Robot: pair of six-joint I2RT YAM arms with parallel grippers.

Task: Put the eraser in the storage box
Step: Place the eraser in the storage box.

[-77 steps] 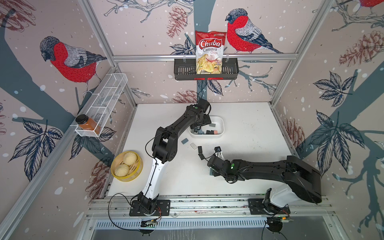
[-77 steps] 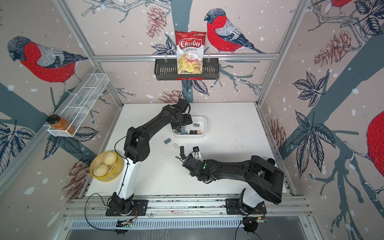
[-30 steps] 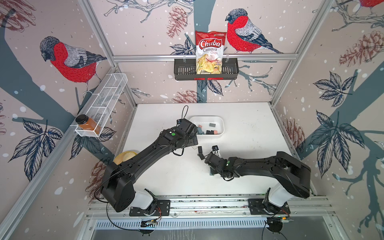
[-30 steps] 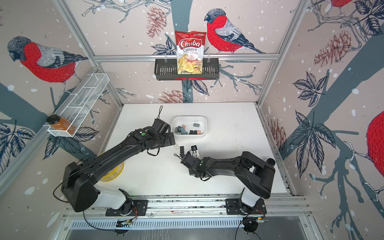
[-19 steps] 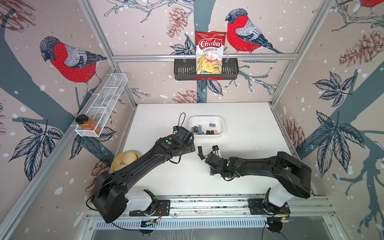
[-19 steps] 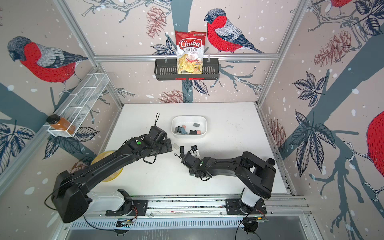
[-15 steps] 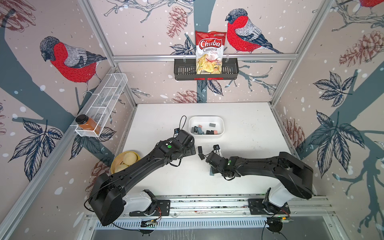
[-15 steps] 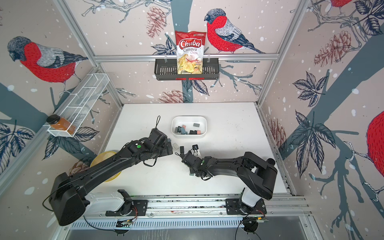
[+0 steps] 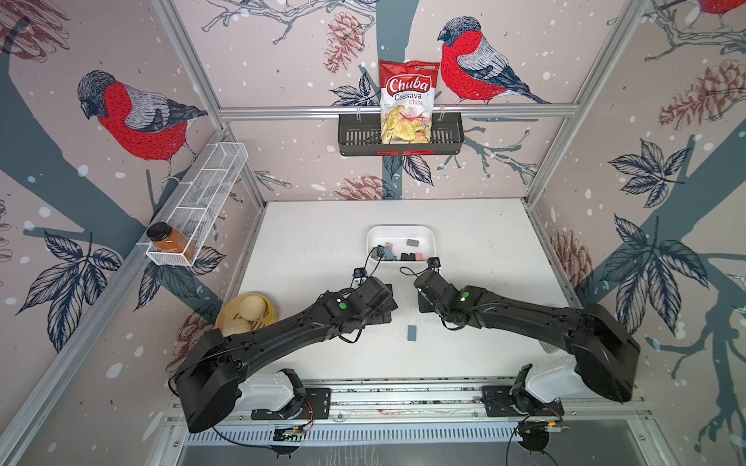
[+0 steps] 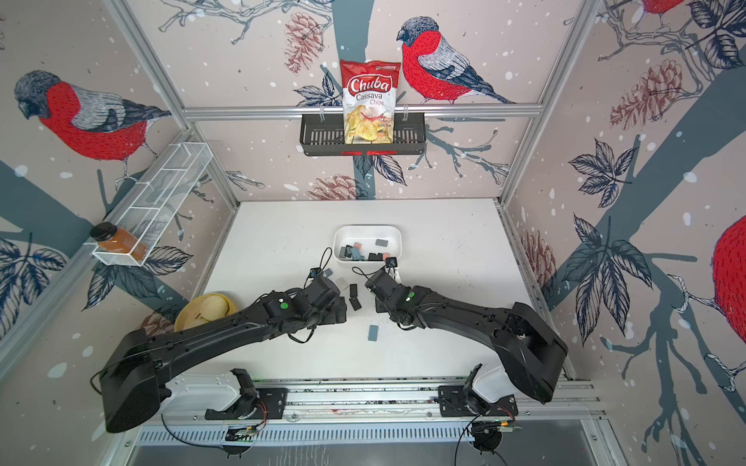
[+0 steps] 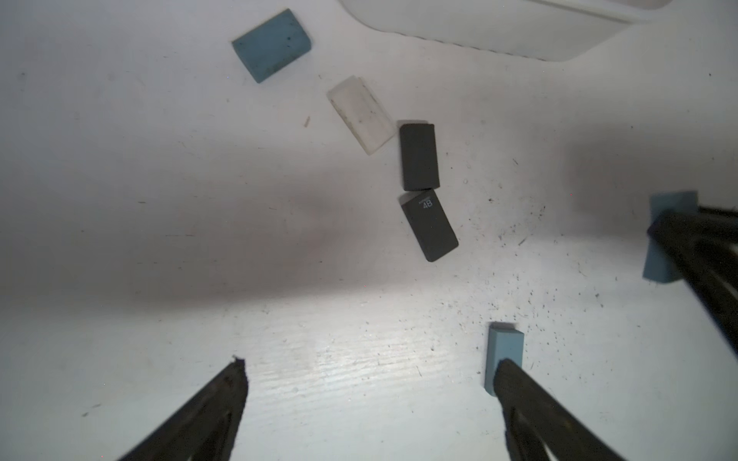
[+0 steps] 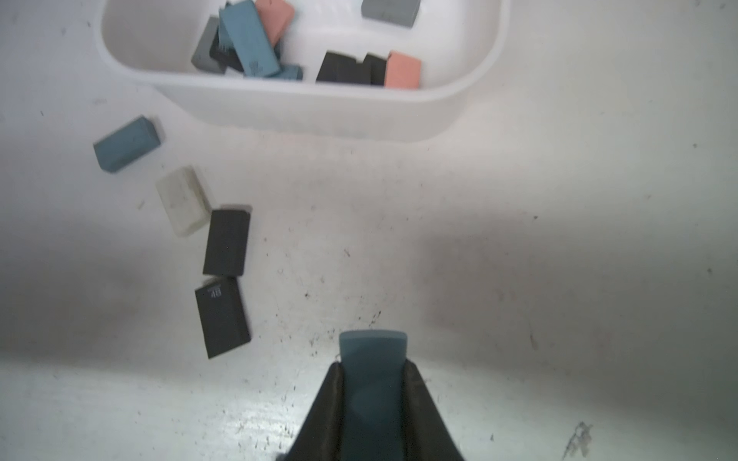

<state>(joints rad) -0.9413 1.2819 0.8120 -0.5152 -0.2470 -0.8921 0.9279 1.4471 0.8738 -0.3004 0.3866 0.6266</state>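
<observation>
Over at the right gripper [image 12: 374, 366]: clamped shut on a blue-grey eraser [image 12: 373, 349], a finger on each long side, far end poking out past the tips. Short of the storage box [image 12: 303, 109], out over bare table [image 12: 559, 279] on the box's near side, not yet in. Lifted clear of the surface. Caught from the left wrist as well, that blue-grey eraser [image 11: 671, 207] pinched at the frame's edge.

Across to the left gripper [image 11: 369, 367]: spread wide, nothing between the fingers, hanging above the table. Partly behind one fingertip [image 11: 507, 371], a pale blue eraser [image 11: 505, 343] lying loose. In both top views, that pale blue eraser [image 9: 411, 333] [image 10: 373, 333] between the two arms, well apart from the storage box [image 9: 399, 230].

Inside the box: a heap of blue, pink, grey and black erasers. Just outside it, strung in a loose line: a teal eraser [image 12: 127, 143], a grubby white eraser [image 12: 183, 199], then a plain black eraser [image 12: 227, 242] and a 4B black eraser [image 12: 221, 315], nearly end to end. Dark crumbs scattered all about.
</observation>
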